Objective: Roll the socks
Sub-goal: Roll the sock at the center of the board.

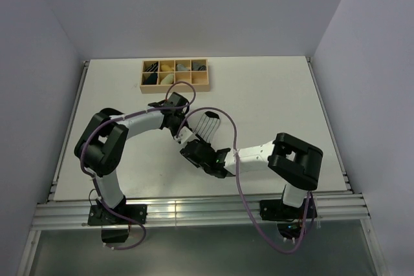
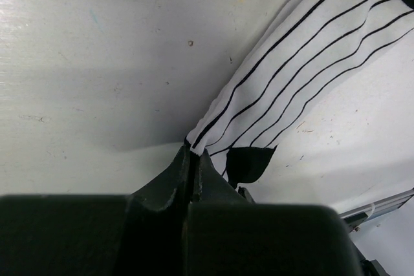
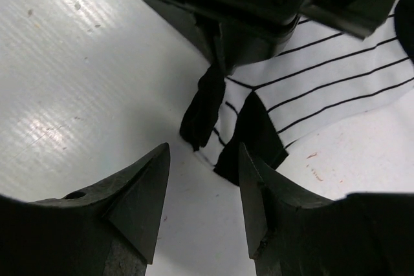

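The left arm folds in over mid-table, left gripper (image 2: 193, 154) pinching an edge of the striped sock (image 2: 304, 63) — the rest trails across the table (image 2: 97, 63). The right arm reaches across low, right gripper (image 3: 204, 153) spread, just short of the sock's black end.

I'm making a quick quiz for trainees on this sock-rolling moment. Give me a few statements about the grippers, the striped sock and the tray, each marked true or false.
1. The left gripper is shut on an edge of the striped sock. True.
2. The right gripper is clamped on the sock too. False: its jaws stand open beside the sock's black end and hold nothing.
3. The striped sock lies in the wooden tray. False: it lies on the table, nearer the arms than the tray.
4. The tray sits at the far side of the table, with things in its compartments. True.
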Tool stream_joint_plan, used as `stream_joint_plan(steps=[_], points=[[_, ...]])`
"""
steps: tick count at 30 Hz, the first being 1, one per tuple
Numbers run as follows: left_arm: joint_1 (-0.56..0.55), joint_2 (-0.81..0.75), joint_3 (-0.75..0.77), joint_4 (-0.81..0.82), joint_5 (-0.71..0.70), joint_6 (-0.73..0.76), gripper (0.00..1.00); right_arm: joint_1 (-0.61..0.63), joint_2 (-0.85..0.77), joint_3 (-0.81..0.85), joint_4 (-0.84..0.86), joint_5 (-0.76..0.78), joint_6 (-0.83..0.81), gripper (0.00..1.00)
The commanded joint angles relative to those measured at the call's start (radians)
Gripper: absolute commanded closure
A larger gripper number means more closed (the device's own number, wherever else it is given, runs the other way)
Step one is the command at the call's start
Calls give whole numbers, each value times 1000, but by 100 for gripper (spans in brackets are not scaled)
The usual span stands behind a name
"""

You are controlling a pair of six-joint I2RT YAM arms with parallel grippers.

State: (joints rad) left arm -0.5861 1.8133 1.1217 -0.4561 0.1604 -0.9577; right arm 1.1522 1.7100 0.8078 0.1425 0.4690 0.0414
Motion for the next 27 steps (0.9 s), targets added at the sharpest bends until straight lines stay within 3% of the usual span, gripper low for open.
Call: stream_joint_plan(steps=[1,11,15,18,19,22,23,27], points=[[-3,6,32,-9,14,20,99,4,20,50,58,62,-58,46],[-3,12,38,-13,21,31,99,14,80,45,81,65,-101,50],[-3,15,41,-13,22,31,100,18,106,48,78,83,-100,56],[-3,17,39,-10,27,33,100,18,109,45,81,73,-95,69],[-3,17,38,-6,28,34,99,18,108,47,80,59,-94,80],[-3,-8,21,14,33,25,99,18,82,36,63,20,-74,98],[-3,-17,18,16,21,20,96,18,73,28,65,14,-57,100],[-1,-72,-3,22,-19,4,64,-12,8,-16,60,-85,24,100]])
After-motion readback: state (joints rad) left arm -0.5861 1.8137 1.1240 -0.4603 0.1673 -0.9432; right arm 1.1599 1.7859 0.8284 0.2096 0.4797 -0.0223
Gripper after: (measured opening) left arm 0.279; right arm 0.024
